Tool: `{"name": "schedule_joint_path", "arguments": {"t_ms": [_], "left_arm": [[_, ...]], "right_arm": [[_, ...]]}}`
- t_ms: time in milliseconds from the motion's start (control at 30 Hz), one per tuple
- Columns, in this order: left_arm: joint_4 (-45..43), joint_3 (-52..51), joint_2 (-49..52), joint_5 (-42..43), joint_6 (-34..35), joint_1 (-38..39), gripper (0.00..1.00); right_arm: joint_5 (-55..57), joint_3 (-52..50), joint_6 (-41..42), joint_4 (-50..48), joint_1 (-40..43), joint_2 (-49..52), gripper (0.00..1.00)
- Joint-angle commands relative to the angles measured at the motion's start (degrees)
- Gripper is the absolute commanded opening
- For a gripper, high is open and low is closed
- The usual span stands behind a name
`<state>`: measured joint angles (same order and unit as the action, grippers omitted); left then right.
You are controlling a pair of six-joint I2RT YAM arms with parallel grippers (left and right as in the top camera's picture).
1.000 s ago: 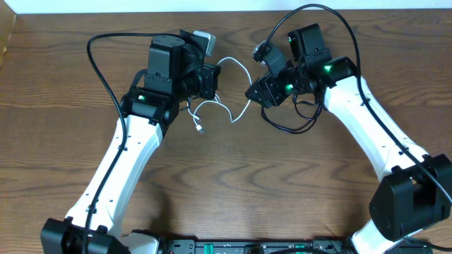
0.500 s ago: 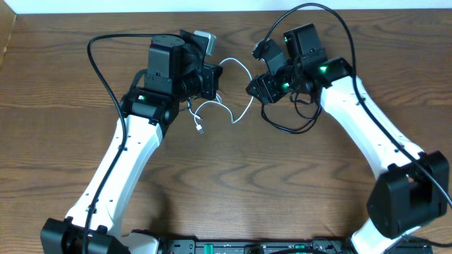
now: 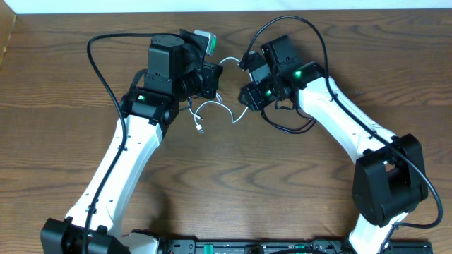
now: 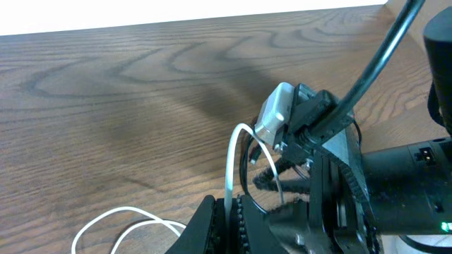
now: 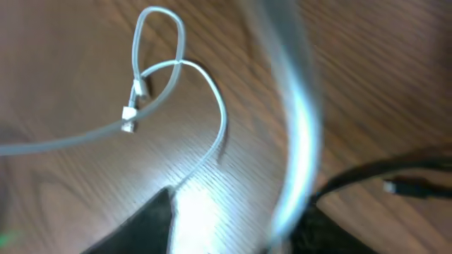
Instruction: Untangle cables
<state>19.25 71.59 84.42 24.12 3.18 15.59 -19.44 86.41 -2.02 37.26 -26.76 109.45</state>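
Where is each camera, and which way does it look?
Overhead: above the table, looking straight down; both arms show, with left hand and right hand.
Left wrist: on the left arm, looking past its own fingers, shut on the white cable, toward the right arm.
Right wrist: on the right arm, looking down at the table; its dark fingers blur along the bottom.
Shared: all three see the white cable.

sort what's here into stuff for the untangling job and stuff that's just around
For the job:
- white cable, pinched in the left fingers
- black cable, looped on the table by the right arm

Just around:
- thick black arm wire, part of the robot
- wooden table
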Motion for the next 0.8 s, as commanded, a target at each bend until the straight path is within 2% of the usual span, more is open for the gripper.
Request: {"name": "schedule_joint_path", "arguments": {"t_ms": [0,33,100,267,600,767], "left_arm": [[-0.28,-0.11,-1.73,1.01,0.55,0.24,0.08],[-0.15,-0.11,-1.75,1.01,0.57,0.24,0.08],[0.11,-0.11,-1.81,0.98,0.57,0.24,0.08],[0.15,-0.11,-1.81,0.96,0.98,0.24,0.08],[0.39,-0.13,-1.81,0.92,0.96,0.24,0.08],[0.44,-0.13,-1.81,0.94,0.94,0.24,0.08]], "right_arm": [[1.77,-0.98,1.4,-0.24,-0.13,0.44,0.26],[1.77,-1.22,1.4,-0.28,-0.13,0.44,0.2],[1.99,-1.36,1.44,-0.11,-0.13,0.44,0.01],[7.54,-1.36,5.55,0.96,-0.11,0.42,0.01],[15.3,-1.33,7.87,3.91,1.03,-1.38,0.01],[18.6,-1.18,8.74,4.11,2.21,-5.42,0.01]]}}
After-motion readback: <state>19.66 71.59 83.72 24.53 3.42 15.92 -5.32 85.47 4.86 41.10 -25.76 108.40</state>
